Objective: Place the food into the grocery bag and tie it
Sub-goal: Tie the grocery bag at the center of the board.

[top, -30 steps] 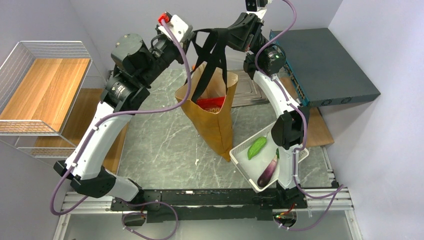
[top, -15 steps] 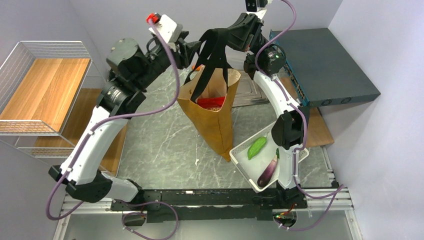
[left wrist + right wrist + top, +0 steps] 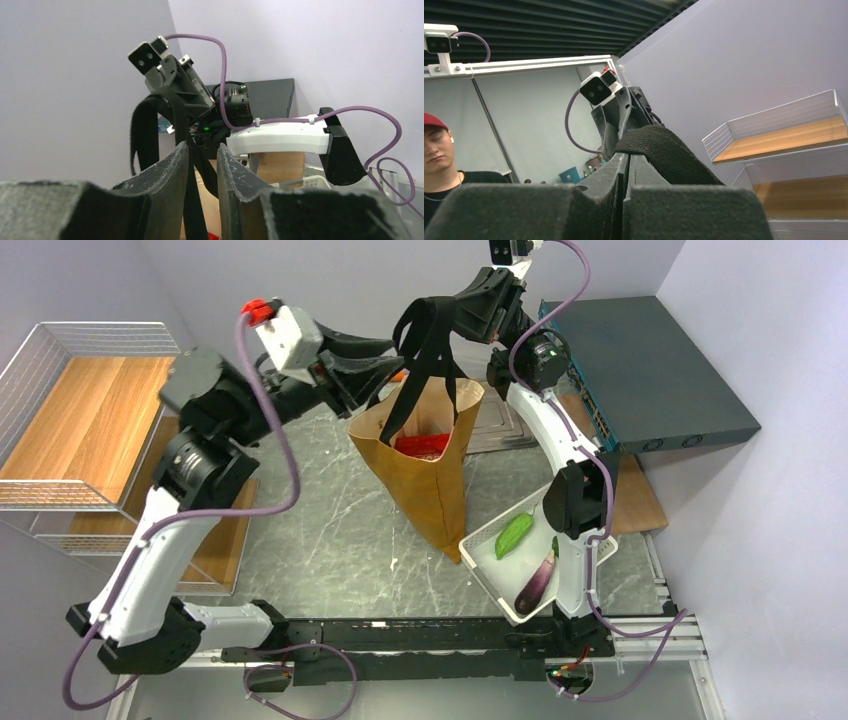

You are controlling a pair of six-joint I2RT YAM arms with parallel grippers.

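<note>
At twelve o'clock above the grey marbled surface [image 3: 320, 530], the right hand [image 3: 626, 165] is pressed together on the top loop of the long black webbing straps [image 3: 664, 150]. From them the large mustard-ochre paper grocery bag [image 3: 430, 490] hangs mouth up, its lower corner reaching the surface. That lift probably keeps the straps taut and gathered for tying.

At nine o'clock of the straps, the left hand [image 3: 201, 150] has its fingers slightly apart, with one strap running down through the gap. It looks placed to catch that strap, not yet nipping it.

A red snack packet [image 3: 420, 445] shows inside the bag's mouth, so some food is in. At four o'clock of the bag, a white plastic tray [image 3: 485, 580] holds a green piece [image 3: 514, 535] and a purple aubergine-like piece [image 3: 537, 583].
</note>
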